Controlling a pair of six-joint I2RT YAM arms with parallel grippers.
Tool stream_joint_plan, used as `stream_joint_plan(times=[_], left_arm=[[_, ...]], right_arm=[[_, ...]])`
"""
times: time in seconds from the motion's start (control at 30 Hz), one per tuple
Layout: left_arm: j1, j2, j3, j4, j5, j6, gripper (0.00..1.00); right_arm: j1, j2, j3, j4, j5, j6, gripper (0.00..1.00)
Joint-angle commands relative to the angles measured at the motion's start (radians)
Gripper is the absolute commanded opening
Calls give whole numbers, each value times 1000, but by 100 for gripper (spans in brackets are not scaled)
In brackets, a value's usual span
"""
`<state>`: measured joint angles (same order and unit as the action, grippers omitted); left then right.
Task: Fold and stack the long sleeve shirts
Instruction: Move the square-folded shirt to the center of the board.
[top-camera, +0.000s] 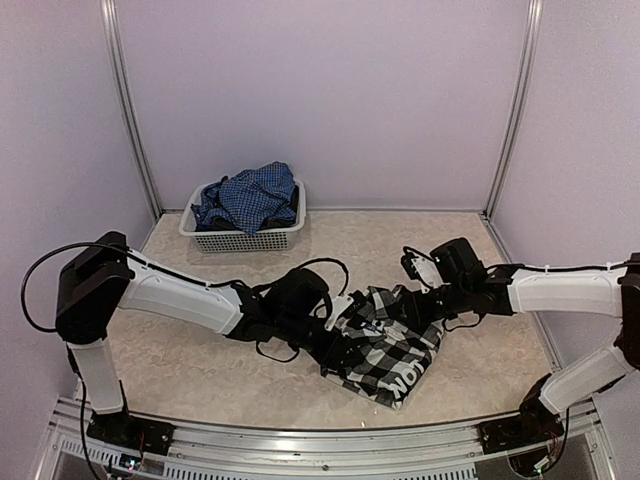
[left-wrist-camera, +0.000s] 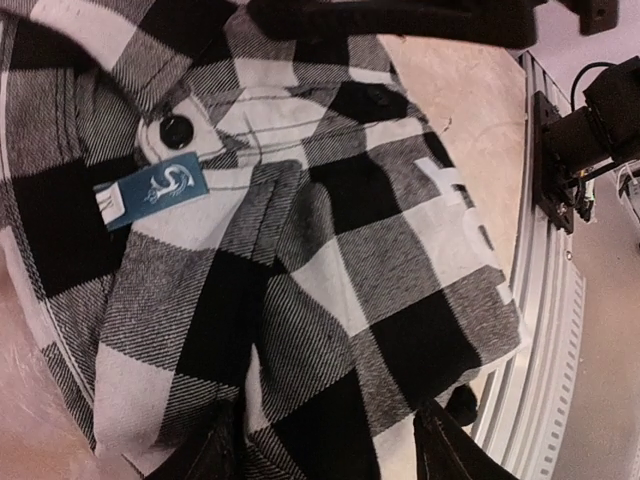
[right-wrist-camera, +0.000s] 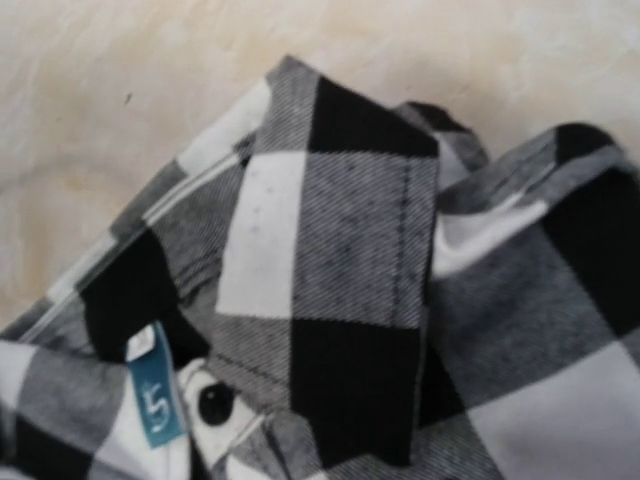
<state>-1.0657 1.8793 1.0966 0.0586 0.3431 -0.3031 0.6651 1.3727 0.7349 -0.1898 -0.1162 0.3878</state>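
Note:
A black-and-white check shirt (top-camera: 388, 348) lies crumpled on the table between both arms, white block letters showing on its near edge. My left gripper (top-camera: 338, 318) sits at its left side. In the left wrist view its fingers (left-wrist-camera: 225, 440) stand apart, open, over the check cloth (left-wrist-camera: 330, 250), whose teal neck label (left-wrist-camera: 150, 190) and a black button face up. My right gripper (top-camera: 425, 300) is down at the shirt's far right edge. The right wrist view is filled with folded check cloth (right-wrist-camera: 350, 250), and that gripper's fingers do not show. A blue checked shirt (top-camera: 250, 195) is heaped in the basket.
The white mesh basket (top-camera: 215, 240) stands at the back left by the wall. An aluminium rail (top-camera: 320, 440) runs along the near table edge, close to the shirt's hem in the left wrist view (left-wrist-camera: 540, 330). Enclosure walls and corner posts ring the table.

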Motion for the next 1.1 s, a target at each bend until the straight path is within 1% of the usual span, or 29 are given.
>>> stream_joint_plan(times=[0.0, 0.07, 0.2, 0.37, 0.5, 0.63, 0.67, 0.7, 0.73, 0.77, 0.87, 0.97, 1.07], left_arm=[[6, 39, -44, 37, -15, -15, 56], [6, 54, -62, 39, -29, -7, 56], [6, 85, -71, 32, -78, 2, 55], [7, 46, -72, 46, -143, 17, 58], [24, 5, -70, 45, -181, 26, 61], [80, -50, -75, 61, -191, 10, 65], [98, -69, -76, 72, -182, 2, 66], [114, -90, -76, 83, -168, -9, 71], [133, -102, -75, 97, -153, -20, 97], [153, -113, -70, 107, -137, -35, 99], [212, -120, -52, 122, -83, -78, 99], [248, -129, -46, 133, -86, -104, 99], [261, -145, -35, 118, -111, -113, 99]], right_arm=[[-48, 32, -8, 33, -144, -34, 47], [-67, 59, -12, 55, -199, -45, 47], [-85, 121, -7, 78, -247, -75, 47], [-97, 174, -1, 83, -283, -109, 47], [-128, 240, 12, 76, -278, -108, 47], [-167, 285, 15, 100, -252, -68, 45], [-176, 293, 16, 110, -241, -53, 45], [-185, 299, 17, 122, -230, -31, 44], [-193, 304, 16, 135, -218, -10, 44], [-202, 307, 13, 152, -203, 16, 44], [-228, 303, -5, 212, -145, 104, 44], [-273, 290, -49, 320, -87, 208, 45], [-338, 296, -85, 443, -79, 323, 45]])
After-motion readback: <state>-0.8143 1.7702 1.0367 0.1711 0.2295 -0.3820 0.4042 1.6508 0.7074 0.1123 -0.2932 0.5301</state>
